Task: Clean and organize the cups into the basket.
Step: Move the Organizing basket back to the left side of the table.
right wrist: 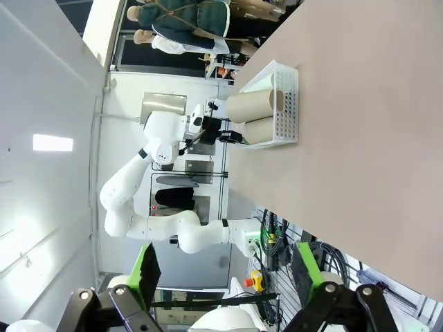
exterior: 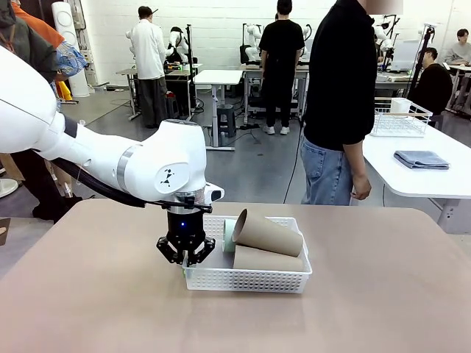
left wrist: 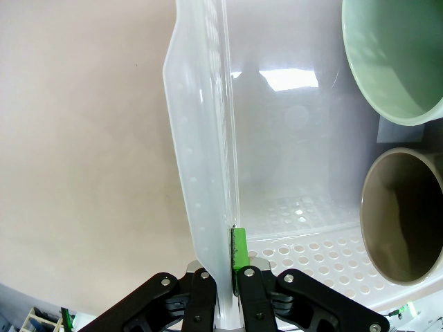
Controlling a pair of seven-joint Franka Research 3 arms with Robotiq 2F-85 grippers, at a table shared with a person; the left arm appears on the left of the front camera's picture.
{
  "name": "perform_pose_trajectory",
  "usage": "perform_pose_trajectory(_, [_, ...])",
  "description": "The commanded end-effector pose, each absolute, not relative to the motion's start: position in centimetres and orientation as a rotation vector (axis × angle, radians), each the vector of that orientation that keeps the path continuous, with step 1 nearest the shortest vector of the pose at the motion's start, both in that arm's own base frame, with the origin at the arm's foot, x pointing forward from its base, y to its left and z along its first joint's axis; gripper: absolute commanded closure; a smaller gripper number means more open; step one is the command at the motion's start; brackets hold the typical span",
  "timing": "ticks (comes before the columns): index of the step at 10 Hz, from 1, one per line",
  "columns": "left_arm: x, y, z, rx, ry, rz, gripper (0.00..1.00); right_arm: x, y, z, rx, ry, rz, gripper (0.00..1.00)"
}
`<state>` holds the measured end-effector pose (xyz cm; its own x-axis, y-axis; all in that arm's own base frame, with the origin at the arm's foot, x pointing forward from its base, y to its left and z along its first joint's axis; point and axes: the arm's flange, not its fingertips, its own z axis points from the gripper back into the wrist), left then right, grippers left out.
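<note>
Front view: three cups [exterior: 266,234], one basket [exterior: 246,279]

In the front view, the left gripper [exterior: 185,252] hides the basket's [exterior: 250,280] far-left corner. The mint cup [exterior: 229,235] is mostly hidden behind the upper tan cup [exterior: 268,232]. In the left wrist view, the frame's right edge cuts off both cup mouths, mint [left wrist: 387,62] and tan [left wrist: 405,221].

No text, brand, number or sign can be read in any of the views. The only mark is a small black emblem on the white left arm's [exterior: 165,165] wrist housing, at about half past ten from the basket [exterior: 246,279], too small to make out.
</note>
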<state>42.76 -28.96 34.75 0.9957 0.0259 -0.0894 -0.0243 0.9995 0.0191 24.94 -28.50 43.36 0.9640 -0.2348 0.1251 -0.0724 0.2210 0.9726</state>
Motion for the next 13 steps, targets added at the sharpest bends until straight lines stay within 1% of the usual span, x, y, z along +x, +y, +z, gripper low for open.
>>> perform_pose_trajectory(1, [42.5, -28.9, 34.7, 0.022, 0.089, 0.024, 1.0, 24.7, -28.4, 43.3, 1.345, -0.275, -0.12, 0.0])
perform_pose_trajectory(9, [42.5, -28.9, 34.7, 0.022, 0.089, 0.024, 1.0, 24.7, -28.4, 43.3, 1.345, -0.275, -0.12, 0.0])
perform_pose_trajectory(10, [42.8, -29.0, 34.8, 0.018, 0.09, 0.025, 0.95, 24.7, -28.4, 43.3, 1.345, -0.275, -0.12, 0.0])
perform_pose_trajectory(11, [42.9, -25.0, 34.0, 0.055, 0.124, 0.01, 0.95, 24.7, -28.4, 43.3, 1.345, -0.275, -0.12, 0.0])
perform_pose_trajectory(12, [42.1, -20.5, 33.6, 0.097, 0.097, 0.024, 0.95, 24.7, -28.4, 43.3, 1.345, -0.275, -0.12, 0.0])
perform_pose_trajectory(13, [43.3, -15.5, 35.3, 0.056, 0.107, 0.034, 0.95, 24.7, -28.4, 43.3, 1.345, -0.275, -0.12, 0.0])
